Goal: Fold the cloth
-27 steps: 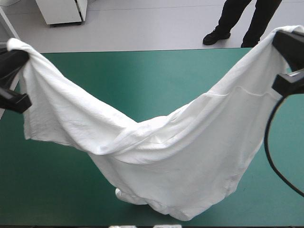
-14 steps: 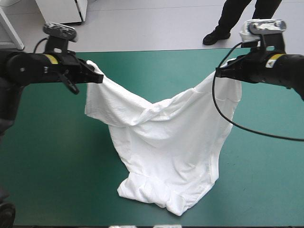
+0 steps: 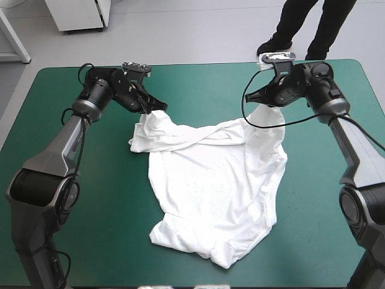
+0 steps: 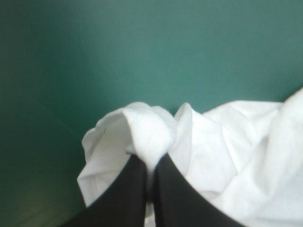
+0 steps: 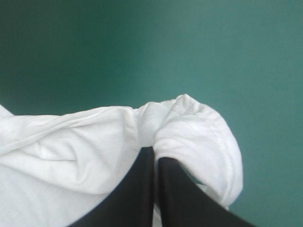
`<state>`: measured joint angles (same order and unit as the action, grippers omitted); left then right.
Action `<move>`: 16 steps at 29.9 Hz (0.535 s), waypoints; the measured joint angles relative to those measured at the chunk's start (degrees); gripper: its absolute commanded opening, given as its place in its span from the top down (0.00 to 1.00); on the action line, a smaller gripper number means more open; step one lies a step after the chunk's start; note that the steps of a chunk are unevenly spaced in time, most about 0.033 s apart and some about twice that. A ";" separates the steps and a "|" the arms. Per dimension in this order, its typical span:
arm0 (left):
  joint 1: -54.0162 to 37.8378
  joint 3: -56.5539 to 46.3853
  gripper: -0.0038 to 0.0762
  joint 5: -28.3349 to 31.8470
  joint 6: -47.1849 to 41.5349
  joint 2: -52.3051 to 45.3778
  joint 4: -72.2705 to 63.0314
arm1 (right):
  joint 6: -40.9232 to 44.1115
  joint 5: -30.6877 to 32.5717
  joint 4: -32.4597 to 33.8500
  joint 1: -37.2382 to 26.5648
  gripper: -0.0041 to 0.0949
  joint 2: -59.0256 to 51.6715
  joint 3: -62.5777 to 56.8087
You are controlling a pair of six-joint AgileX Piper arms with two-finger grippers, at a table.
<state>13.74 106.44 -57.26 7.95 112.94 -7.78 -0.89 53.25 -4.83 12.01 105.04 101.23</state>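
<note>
The white T-shirt (image 3: 213,180) lies mostly on the teal-green cover, its body stretching toward the near edge, its far corners held up. My left gripper (image 3: 157,109) is shut on the T-shirt's far left corner, and in the left wrist view the black fingers (image 4: 137,184) pinch a bunched fold of the T-shirt (image 4: 147,127). My right gripper (image 3: 254,98) is shut on the T-shirt's far right corner. There the right wrist view shows a hem fold of the T-shirt (image 5: 184,118) rising from the right gripper (image 5: 154,153). Both grippers hang low over the far half of the table.
Bare teal-green cover (image 3: 72,198) surrounds the shirt on both sides and beyond the grippers toward the far edge (image 3: 198,64). The shirt's near hem (image 3: 198,247) lies bunched close to the table's near edge.
Both grippers have moved forward, inward and down with the shirt's corners. The shirt, earlier hanging stretched and high, has settled onto the table with more slack between the grippers.
</note>
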 measured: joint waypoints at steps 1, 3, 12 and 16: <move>0.00 0.20 0.96 1.79 0.00 1.16 0.14 | -0.16 -0.46 0.14 0.00 0.98 1.47 -0.06; 0.00 0.42 0.96 5.03 0.00 2.86 0.26 | -0.43 -1.38 0.64 0.00 0.98 3.66 -0.11; 0.00 1.02 0.73 15.10 0.36 5.83 4.00 | -0.96 -3.85 1.77 -0.73 0.84 8.54 -0.16; 0.00 1.13 0.34 15.21 2.83 5.90 4.43 | -2.57 -3.02 1.18 -3.19 0.47 8.60 0.24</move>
<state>13.74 107.58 -42.05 10.79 118.84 -3.35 -3.47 50.23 -3.64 8.82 113.64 101.48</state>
